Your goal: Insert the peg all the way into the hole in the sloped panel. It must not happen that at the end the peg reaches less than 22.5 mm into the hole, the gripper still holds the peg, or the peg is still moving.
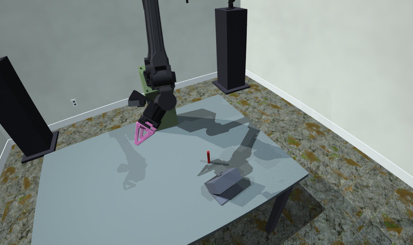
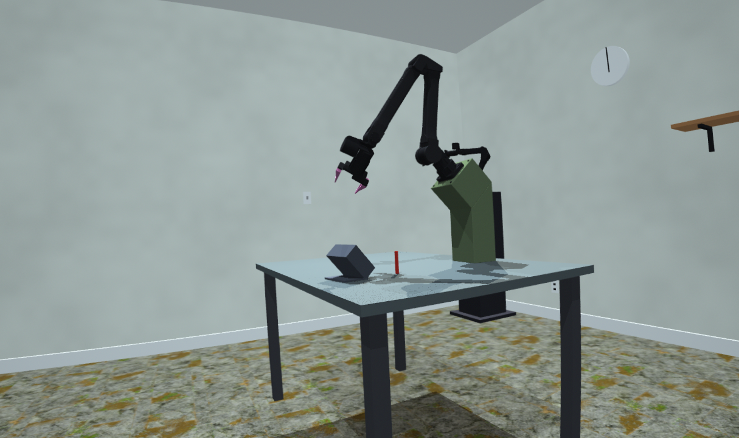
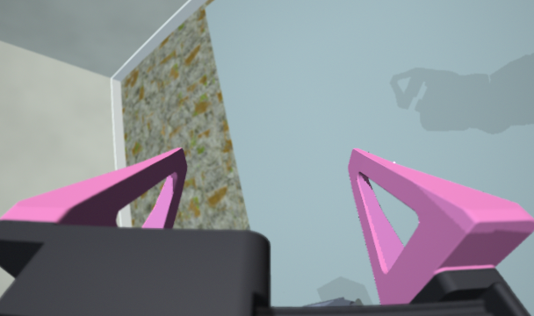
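A small red peg [image 1: 208, 157] stands upright on the table, also seen in the exterior view [image 2: 396, 262]. A dark grey sloped panel block [image 1: 225, 183] sits close in front of it near the table's right edge [image 2: 351, 261]; its hole is not visible. My gripper [image 1: 139, 140] [image 2: 348, 181] with pink fingers hangs high above the table, well to the left of the peg, and it is open and empty. In the wrist view the two pink fingers stand wide apart with nothing between them; the peg is out of that view.
The arm's green base [image 2: 469, 215] stands at the back of the table. Two tall black pillars [image 1: 230, 45] [image 1: 16, 109] stand on the floor behind the table. The table's right edge lies just past the panel.
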You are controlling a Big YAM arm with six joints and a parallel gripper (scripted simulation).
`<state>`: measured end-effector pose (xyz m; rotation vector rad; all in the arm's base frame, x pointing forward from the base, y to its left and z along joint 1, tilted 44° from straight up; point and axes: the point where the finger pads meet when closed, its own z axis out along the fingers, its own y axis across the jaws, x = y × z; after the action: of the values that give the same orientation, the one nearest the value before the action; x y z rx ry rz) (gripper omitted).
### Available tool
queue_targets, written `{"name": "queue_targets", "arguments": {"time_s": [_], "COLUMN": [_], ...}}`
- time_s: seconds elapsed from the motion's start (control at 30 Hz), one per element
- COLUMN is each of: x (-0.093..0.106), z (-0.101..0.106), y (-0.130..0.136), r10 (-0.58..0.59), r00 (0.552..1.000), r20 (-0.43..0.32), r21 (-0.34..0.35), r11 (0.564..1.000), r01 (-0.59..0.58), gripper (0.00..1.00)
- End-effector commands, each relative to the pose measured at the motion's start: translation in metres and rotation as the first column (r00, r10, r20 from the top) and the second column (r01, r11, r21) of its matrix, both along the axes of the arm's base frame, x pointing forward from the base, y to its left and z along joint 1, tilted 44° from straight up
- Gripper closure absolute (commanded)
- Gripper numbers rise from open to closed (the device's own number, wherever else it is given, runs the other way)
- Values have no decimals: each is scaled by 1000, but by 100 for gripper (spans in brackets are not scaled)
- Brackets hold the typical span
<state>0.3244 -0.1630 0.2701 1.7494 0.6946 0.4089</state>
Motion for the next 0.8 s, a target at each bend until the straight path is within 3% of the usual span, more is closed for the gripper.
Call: {"name": "queue_targets", "arguments": {"time_s": [0.0, 0.53, 0.63, 0.77], "x": [0, 0, 14, 36], "z": [3, 3, -2, -18], "y": [0, 0, 10, 30], "r10": [-1, -1, 53, 161], "r00": [1000, 1000, 998, 977], "r20": [7, 7, -35, -143], "r21": [-1, -1, -18, -49], "r11": [1000, 1000, 998, 984], "r01": [1, 1, -53, -169], "gripper": [0, 0, 0, 0]}}
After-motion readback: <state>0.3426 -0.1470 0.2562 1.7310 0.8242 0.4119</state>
